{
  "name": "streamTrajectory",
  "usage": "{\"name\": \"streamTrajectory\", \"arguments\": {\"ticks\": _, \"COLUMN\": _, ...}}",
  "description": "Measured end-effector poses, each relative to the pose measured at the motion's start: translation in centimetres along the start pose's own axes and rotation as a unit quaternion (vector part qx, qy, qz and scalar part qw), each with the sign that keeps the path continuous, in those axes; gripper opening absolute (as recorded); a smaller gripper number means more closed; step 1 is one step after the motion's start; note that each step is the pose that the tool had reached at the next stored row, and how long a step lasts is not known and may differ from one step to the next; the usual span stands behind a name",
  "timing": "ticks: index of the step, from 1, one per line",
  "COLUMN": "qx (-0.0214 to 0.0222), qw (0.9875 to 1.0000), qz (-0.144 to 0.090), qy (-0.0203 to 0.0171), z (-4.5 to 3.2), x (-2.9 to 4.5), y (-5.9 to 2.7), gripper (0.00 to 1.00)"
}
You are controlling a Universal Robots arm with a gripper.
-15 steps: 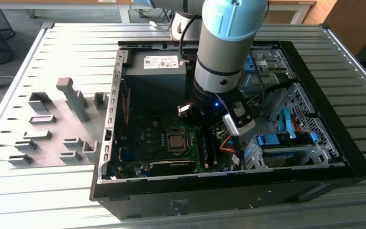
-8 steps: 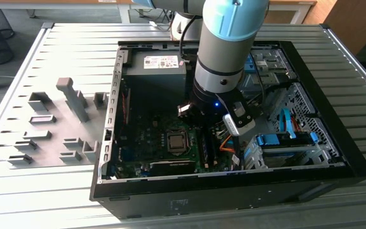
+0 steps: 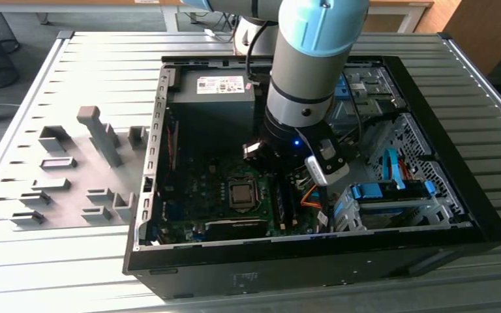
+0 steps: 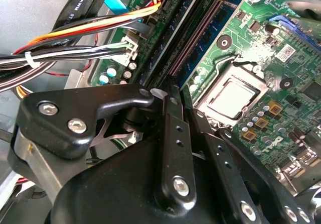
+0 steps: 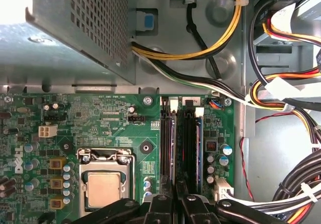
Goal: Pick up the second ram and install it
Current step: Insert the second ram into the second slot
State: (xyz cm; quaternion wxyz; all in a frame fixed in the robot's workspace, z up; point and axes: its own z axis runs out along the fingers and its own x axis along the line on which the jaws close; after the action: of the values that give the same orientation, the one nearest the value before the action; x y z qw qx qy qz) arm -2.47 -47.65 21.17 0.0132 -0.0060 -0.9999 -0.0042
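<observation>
Exterior view first: the arm reaches down into the open computer case point(image 3: 459, 215) on the slatted table point(image 3: 102, 59), and the gripper point(image 3: 273, 156) hangs low over the motherboard point(image 3: 224, 202), beside the processor socket point(image 3: 242, 193). Grey fixture blocks point(image 3: 102, 134) stand outside the case towards the exterior view's left.

Second wrist view: the black fingers point(image 4: 178, 148) lie close together, right above the long memory slots point(image 4: 193, 40); whether they pinch anything, I cannot tell.

First wrist view: the second ram point(image 5: 199, 141) stands in the slot nearer the wire bundle point(image 5: 281, 98), its blue-green edge showing, with the fingertips point(image 5: 165, 201) just at the slots' near end.
</observation>
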Motion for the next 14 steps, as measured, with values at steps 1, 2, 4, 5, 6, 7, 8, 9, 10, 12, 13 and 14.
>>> {"name": "streamTrajectory", "arguments": {"ticks": 1, "qx": -0.0009, "qw": 1.0, "qz": 0.0, "qy": 0.0, "z": 0.01, "x": 0.0, "y": 0.0, "gripper": 0.14}}
{"name": "streamTrajectory", "arguments": {"ticks": 2, "qx": -0.0012, "qw": 1.0, "qz": 0.0, "qy": -0.0001, "z": 0.02, "x": 0.0, "y": 0.0, "gripper": 0.14}}
{"name": "streamTrajectory", "arguments": {"ticks": 4, "qx": -0.0013, "qw": 1.0, "qz": 0.0, "qy": 0.0, "z": 0.03, "x": 0.0, "y": 0.0, "gripper": 0.14}}
{"name": "streamTrajectory", "arguments": {"ticks": 5, "qx": -0.0013, "qw": 1.0, "qz": 0.0, "qy": 0.0, "z": 0.03, "x": 0.0, "y": 0.0, "gripper": 0.14}}
{"name": "streamTrajectory", "arguments": {"ticks": 6, "qx": -0.0013, "qw": 1.0, "qz": 0.0, "qy": -0.0001, "z": 0.07, "x": 0.0, "y": 0.0, "gripper": 0.14}}
{"name": "streamTrajectory", "arguments": {"ticks": 7, "qx": -0.0013, "qw": 1.0, "qz": 0.0, "qy": 0.0, "z": 0.09, "x": 0.0, "y": -0.01, "gripper": 0.14}}
{"name": "streamTrajectory", "arguments": {"ticks": 8, "qx": -0.0012, "qw": 1.0, "qz": 0.0, "qy": 0.0, "z": 0.12, "x": 0.0, "y": 0.0, "gripper": 0.14}}
{"name": "streamTrajectory", "arguments": {"ticks": 9, "qx": -0.0013, "qw": 1.0, "qz": 0.0, "qy": 0.0, "z": 0.16, "x": -0.01, "y": 0.0, "gripper": 0.14}}
{"name": "streamTrajectory", "arguments": {"ticks": 10, "qx": -0.0013, "qw": 1.0, "qz": 0.0, "qy": 0.0, "z": 0.19, "x": -0.01, "y": 0.0, "gripper": 0.14}}
{"name": "streamTrajectory", "arguments": {"ticks": 12, "qx": -0.0012, "qw": 1.0, "qz": 0.0, "qy": 0.0, "z": 0.22, "x": -0.01, "y": 0.0, "gripper": 0.14}}
{"name": "streamTrajectory", "arguments": {"ticks": 13, "qx": -0.0012, "qw": 1.0, "qz": 0.0, "qy": 0.0, "z": 0.22, "x": -0.01, "y": 0.0, "gripper": 0.14}}
{"name": "streamTrajectory", "arguments": {"ticks": 14, "qx": -0.0012, "qw": 1.0, "qz": 0.0, "qy": 0.0, "z": 0.22, "x": -0.01, "y": 0.0, "gripper": 0.14}}
